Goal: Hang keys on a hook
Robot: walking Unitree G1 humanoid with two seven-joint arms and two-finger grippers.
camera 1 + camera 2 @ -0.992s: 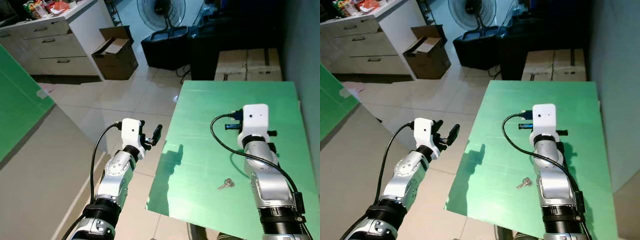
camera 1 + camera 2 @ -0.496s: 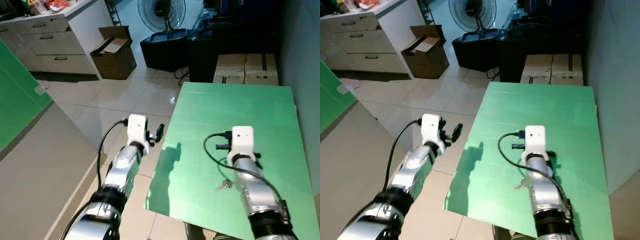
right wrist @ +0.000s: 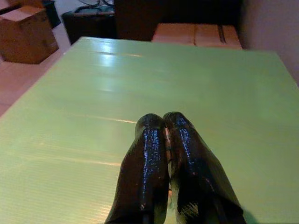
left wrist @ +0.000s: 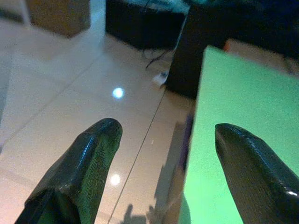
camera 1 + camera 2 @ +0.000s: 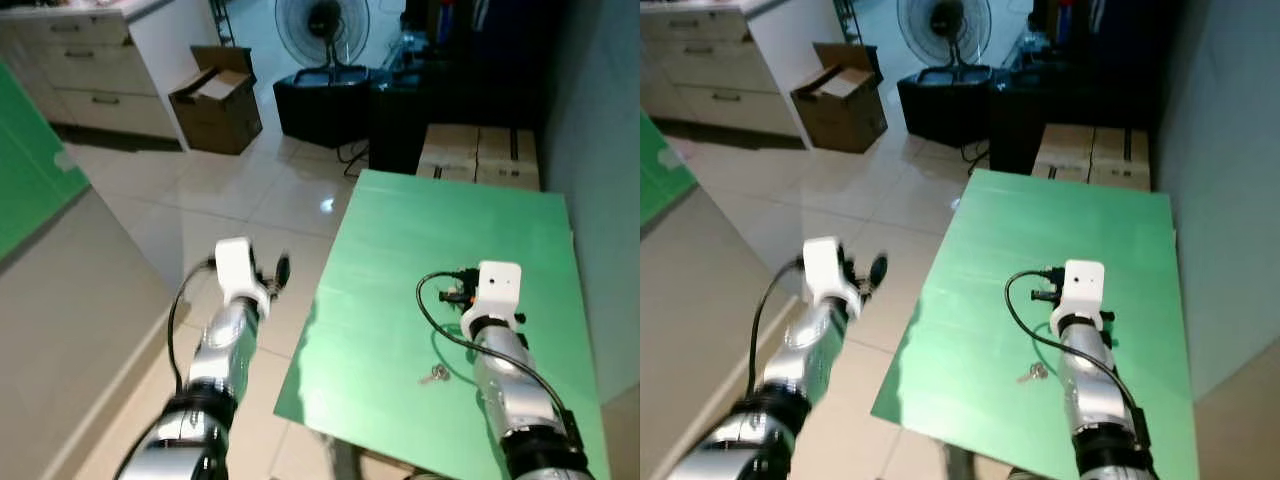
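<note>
The right gripper (image 3: 166, 140) had drawn back over the green table (image 5: 400, 250), fingers pressed together; the keys (image 5: 434, 375) lay beside its forearm. It needed to open before descending. The left gripper (image 4: 163, 140) hung spread beside the table.

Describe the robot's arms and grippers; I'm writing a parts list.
Both arms are silver metal with black joint rings. Each wrist carries a white box and a looping black cable. The left gripper and right gripper each have two long, glossy black, round-tipped fingers.
</note>
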